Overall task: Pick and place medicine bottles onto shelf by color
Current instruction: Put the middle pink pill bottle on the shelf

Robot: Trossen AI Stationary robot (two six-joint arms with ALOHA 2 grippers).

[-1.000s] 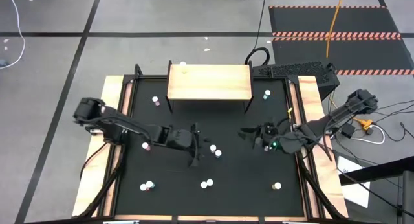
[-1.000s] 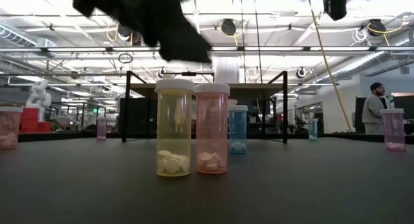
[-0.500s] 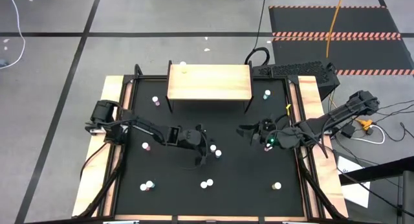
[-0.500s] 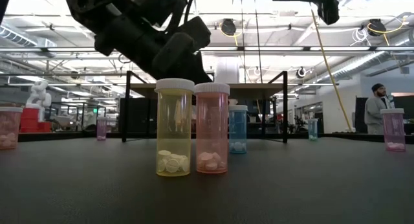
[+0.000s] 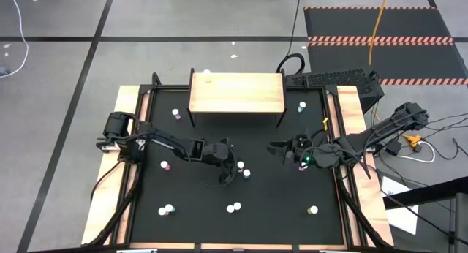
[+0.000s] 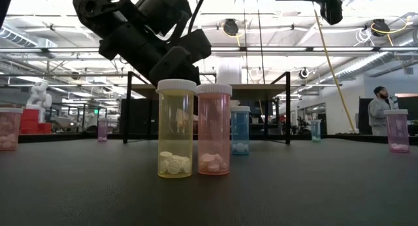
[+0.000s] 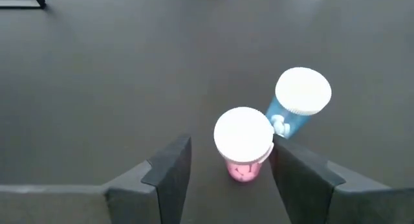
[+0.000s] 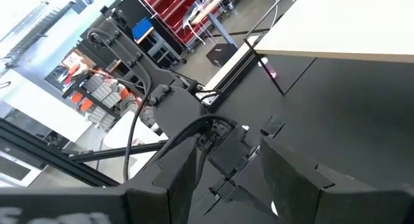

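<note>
Pink bottle [image 7: 243, 144] stands upright on the black mat [image 5: 190, 202] near table centre, blue bottle [image 7: 294, 104] just beside it. Left gripper [image 7: 229, 175] spread wide, fingers flanking the pink bottle, apparently not touching. Shelf [image 5: 236, 92] at 12 o'clock. Right gripper [image 5: 281, 148] open, empty, at 3 o'clock.

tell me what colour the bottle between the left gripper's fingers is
Pink, with a white cap: the pink bottle sits between the open left gripper, clearest in the left wrist view.
</note>
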